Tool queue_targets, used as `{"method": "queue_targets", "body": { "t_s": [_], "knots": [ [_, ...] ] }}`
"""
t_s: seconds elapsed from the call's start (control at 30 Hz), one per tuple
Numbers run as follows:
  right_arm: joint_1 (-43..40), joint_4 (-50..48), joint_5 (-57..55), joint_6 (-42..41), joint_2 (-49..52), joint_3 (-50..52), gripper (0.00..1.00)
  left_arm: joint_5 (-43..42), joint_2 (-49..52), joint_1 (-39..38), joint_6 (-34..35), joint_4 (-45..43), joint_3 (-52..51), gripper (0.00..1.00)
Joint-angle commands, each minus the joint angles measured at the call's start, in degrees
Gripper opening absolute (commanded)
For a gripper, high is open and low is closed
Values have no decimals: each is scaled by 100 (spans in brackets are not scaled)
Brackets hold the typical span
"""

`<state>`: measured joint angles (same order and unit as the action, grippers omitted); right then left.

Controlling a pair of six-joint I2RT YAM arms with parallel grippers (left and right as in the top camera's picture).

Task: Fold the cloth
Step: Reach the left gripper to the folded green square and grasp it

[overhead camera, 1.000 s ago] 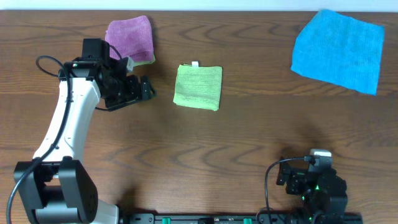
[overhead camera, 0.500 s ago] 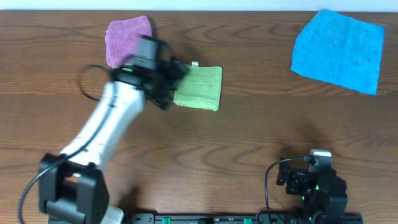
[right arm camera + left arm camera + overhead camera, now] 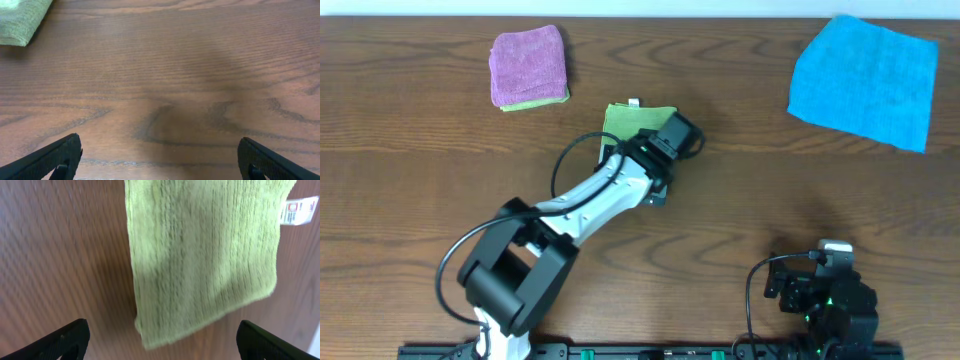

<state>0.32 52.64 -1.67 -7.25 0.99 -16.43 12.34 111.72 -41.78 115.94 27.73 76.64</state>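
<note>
Hovering with fingers spread wide and holding nothing, left claw [image 3: 162,339] hangs directly above cloth [image 3: 200,255], whose near edge lies between the fingers. Likely next: descend, pinch that edge only, and lift low so the rest does not drag. Cloth: lime-green ribbed terry, flat on tabletop [image 3: 60,255], white tag [image 3: 299,211] near middle of far edge.

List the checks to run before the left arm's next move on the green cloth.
1. Left gripper open: ok, fingers spread wide.
2. Left gripper over the cloth: ok, its near edge lies between the fingers.
3. Cloth flat on the table: ok.
4. Cloth grasped: not ok, fingers stand apart from it.
5. Right gripper out of the way: ok, open over bare wood.
</note>
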Motion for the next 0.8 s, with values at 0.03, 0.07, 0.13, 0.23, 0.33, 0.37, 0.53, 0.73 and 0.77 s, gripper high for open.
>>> {"method": "queue_targets", "body": {
  "t_s": [0.03,0.07,0.13,0.23,0.33,0.37,0.53,0.73,0.77],
  "knots": [
    [-46,11,22,-87,-50,39,99,848,175,-70,345,-20,-146,95],
    [-46,11,22,-87,-50,39,99,868,175,-66,343,-44,-216,95],
    [-46,11,22,-87,-50,39,99,970,175,-57,317,-227,-398,95],
    [-46,11,22,-87,-50,39,99,1281,175,-57,11,-997,-750,95],
    [-46,11,22,-87,-50,39,99,1488,175,-52,-20,-1513,-1034,95],
    [-46,11,22,-87,-50,39,99,1547,175,-52,-17,-1652,-1117,95],
    [-46,11,22,-87,-50,39,99,1746,186,-13,-15,-2094,-1486,96],
    [-46,11,22,-87,-50,39,99,1768,345,192,-31,-2483,-1585,99],
    [-46,11,22,-87,-50,39,99,1766,426,243,-96,-2669,-1585,99]
  ]
}}
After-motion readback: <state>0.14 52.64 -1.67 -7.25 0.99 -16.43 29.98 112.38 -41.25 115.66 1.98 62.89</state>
